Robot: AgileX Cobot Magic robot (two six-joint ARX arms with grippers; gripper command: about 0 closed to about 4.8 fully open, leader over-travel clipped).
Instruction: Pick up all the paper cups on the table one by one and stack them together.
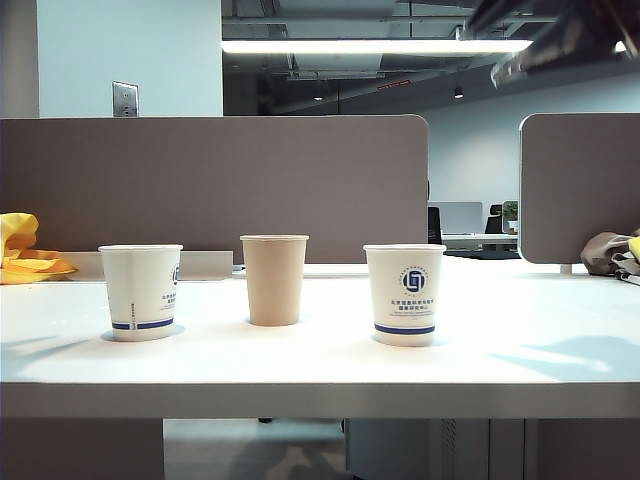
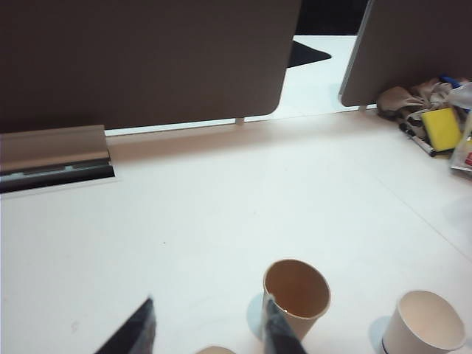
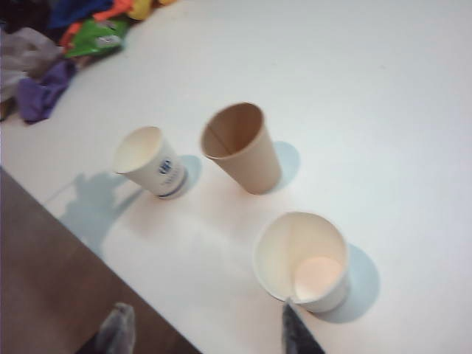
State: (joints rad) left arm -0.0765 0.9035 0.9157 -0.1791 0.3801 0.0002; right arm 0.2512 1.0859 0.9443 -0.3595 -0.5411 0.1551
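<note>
I see three paper cups standing upright in a row on the white desk (image 1: pixel 520 350), well apart from one another: a white cup with a blue base band (image 1: pixel 141 291) on the left of the exterior view, a plain tan cup (image 1: pixel 274 279) in the middle, and a second white cup with a round blue logo (image 1: pixel 404 294) on the right. None is stacked yet. My left hand (image 2: pixel 210 332) hangs above the desk with its fingers spread apart and nothing between them; one fingertip (image 2: pixel 282 335) overlaps the tan cup's near side in its wrist view, though it doesn't touch it. My right hand (image 3: pixel 206 333) is about half open and empty, high up and to the right of the right white cup. Grey-brown partition panels (image 1: pixel 215 185) stand behind the cups, and a yellow cloth (image 1: pixel 25 255) lies at the far left
</note>
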